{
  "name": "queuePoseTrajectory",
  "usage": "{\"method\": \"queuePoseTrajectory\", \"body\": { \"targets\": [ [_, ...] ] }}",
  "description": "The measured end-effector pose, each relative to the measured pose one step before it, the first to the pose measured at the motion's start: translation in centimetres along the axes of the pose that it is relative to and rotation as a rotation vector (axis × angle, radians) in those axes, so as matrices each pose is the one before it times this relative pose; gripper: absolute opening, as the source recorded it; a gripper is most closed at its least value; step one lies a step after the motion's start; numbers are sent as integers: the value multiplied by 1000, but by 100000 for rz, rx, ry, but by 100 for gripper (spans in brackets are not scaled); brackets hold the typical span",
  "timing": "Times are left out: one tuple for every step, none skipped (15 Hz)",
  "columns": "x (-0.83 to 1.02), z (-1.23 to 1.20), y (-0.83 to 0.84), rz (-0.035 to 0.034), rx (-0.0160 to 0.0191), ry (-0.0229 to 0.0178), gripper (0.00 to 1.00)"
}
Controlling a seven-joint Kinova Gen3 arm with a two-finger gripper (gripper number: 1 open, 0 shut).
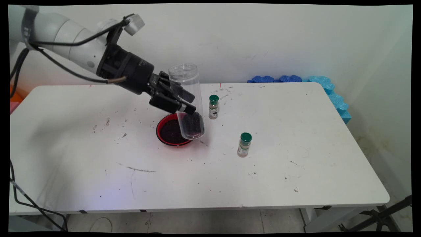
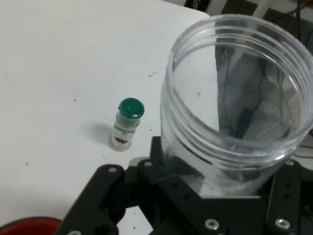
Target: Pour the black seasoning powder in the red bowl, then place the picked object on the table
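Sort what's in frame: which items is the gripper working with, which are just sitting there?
In play: gripper shut on clear jar, with dark grains at its bottom, over red bowl of dark grains.
Idle: two green-capped spice bottles, blue foam behind the table.

Two spice bottles (image 1: 213, 106) (image 1: 244, 144) stand right of the red bowl (image 1: 163, 136).

This looks like a robotics lab or test room: a white robot arm (image 1: 65, 36) trailing black cables (image 1: 19, 65) works over a scuffed, stained white desk (image 1: 296, 171) against a bare wall, with blue foam mats (image 1: 329, 89) stacked behind and a bare floor below.
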Motion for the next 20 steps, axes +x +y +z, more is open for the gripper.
{"method": "queuePoseTrajectory", "body": {
  "targets": [
    [-32, 74, 253, 4118, -25, 29, 0],
    [-13, 81, 207, 3817, 217, 34, 0],
    [2, 95, 152, 3140, 635, 106, 0],
    [-30, 73, 140, 2179, 435, -3, 0],
    [-63, 73, 186, 2151, 361, -69, 0],
    [-21, 97, 145, 2011, 231, -27, 0],
    [-22, 63, 108, 1449, 293, 10, 0],
    [-27, 65, 110, 1362, 356, 20, 0],
    [-13, 59, 76, 950, 417, 81, 0],
    [-8, 54, 65, 620, 277, 62, 0],
    [-5, 31, 37, 316, 172, 47, 0],
    [-3, 52, 62, 511, 135, 17, 0],
    [-4, 54, 65, 614, 114, -18, 0],
    [-11, 50, 50, 328, 197, 8, 0],
    [-25, 49, 45, 49, 202, 30, 0],
    [-56, 41, 64, -197, 285, 58, 0],
    [-63, 40, 121, -351, 131, 342, 0],
    [-63, 58, 100, -449, 184, 289, 0],
    [-100, 108, 129, -610, 230, 222, 0],
    [-153, 193, 146, -649, 195, 123, 0]
  ]
}}
